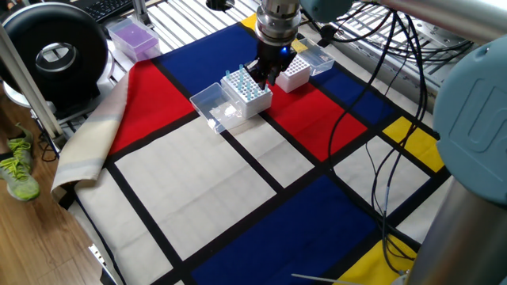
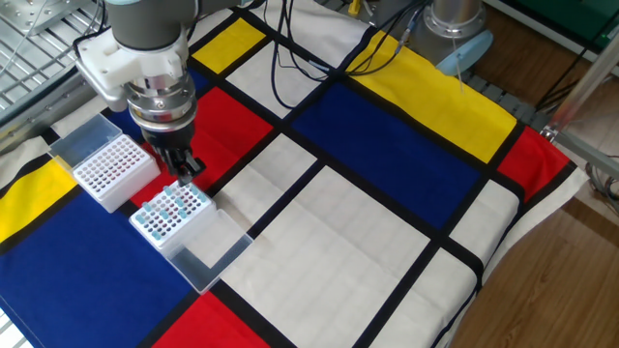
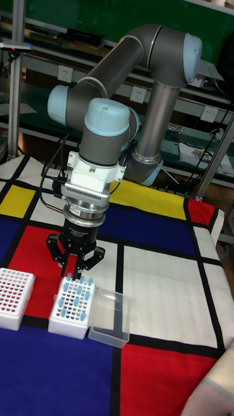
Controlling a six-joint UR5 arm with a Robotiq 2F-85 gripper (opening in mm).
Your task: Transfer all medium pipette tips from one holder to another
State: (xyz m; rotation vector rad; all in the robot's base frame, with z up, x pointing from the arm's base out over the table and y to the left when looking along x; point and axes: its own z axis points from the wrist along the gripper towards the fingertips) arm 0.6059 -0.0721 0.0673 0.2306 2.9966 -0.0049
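Several pale-blue medium pipette tips (image 3: 73, 300) stand in a white perforated holder (image 1: 247, 95) (image 2: 171, 215) on the red patch. A second white holder (image 1: 293, 74) (image 2: 112, 170) (image 3: 14, 307) sits beside it, and no blue tips show in it. My gripper (image 1: 265, 74) (image 2: 183, 172) (image 3: 75, 273) points straight down over the far edge of the filled holder, just above the tips. Its fingers are partly open. Whether a tip is pinched between them is too small to tell.
A clear lid (image 1: 211, 104) (image 2: 205, 253) (image 3: 112, 318) lies against the filled holder, and another clear lid (image 1: 318, 58) (image 2: 81, 143) lies by the second holder. A purple box (image 1: 133, 37) sits at the cloth's far corner. Cables (image 1: 372, 119) hang over the right side.
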